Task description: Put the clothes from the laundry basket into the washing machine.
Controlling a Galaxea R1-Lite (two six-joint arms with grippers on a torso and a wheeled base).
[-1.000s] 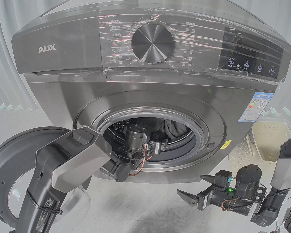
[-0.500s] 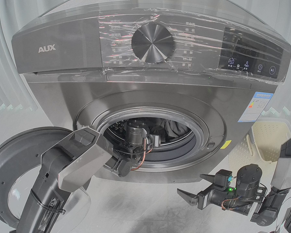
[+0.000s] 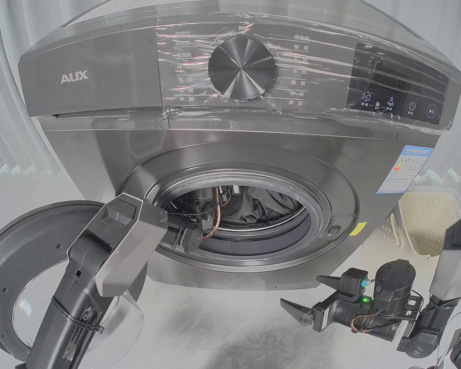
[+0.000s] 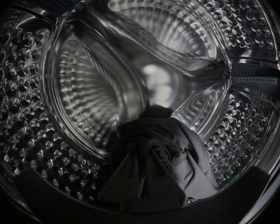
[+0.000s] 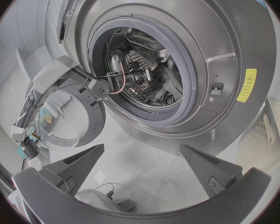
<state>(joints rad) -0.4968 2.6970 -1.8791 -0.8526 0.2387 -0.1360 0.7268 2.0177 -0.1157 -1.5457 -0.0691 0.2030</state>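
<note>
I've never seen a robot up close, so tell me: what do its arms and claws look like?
The left arm and right arm wear angular silver-grey shells over black joints. A thin copper-coloured cable loops at each wrist, beside a black cylinder. The right gripper has two black wedge-shaped fingers and a small green light.

The dark clothes [image 3: 264,206] lie in the drum [image 4: 28,87], their upper part hidden behind the door seal [image 3: 271,242] and their left end behind the left wrist [image 3: 200,208]. The basket [image 3: 425,221] is cut by the head view's right edge and partly masked by the right arm [image 3: 456,262]. The door [image 3: 15,252] runs off the left edge.
</note>
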